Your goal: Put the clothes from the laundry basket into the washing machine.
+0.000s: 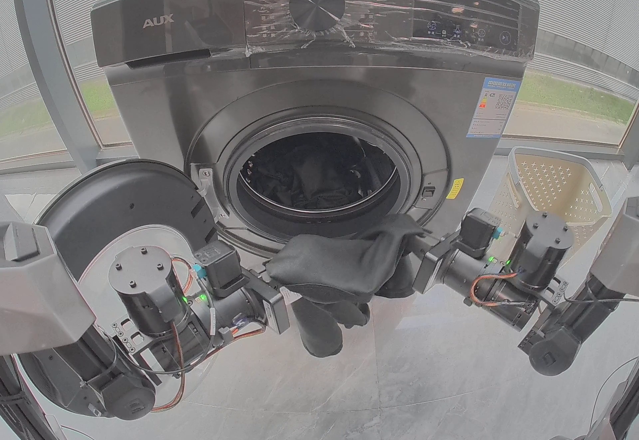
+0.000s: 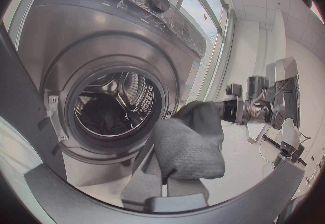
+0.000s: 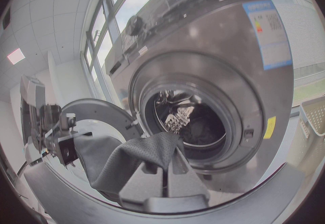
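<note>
We hold the dark garment [image 1: 339, 262] stretched between our left gripper [image 2: 165, 175] and right gripper [image 3: 165, 172], both pairs of fingers clamped on it. It sags between the fingertips, near the washing machine's [image 1: 166, 102] open drum [image 2: 135, 87]. The laundry basket [image 1: 556, 185] stands beyond the right fingers.

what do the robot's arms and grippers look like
The left arm and right arm are black, with cylindrical, bolt-capped joints, thin orange cables and small green lights, below pale grey upper shells. The left gripper and right gripper have flat grey fingers.
</note>
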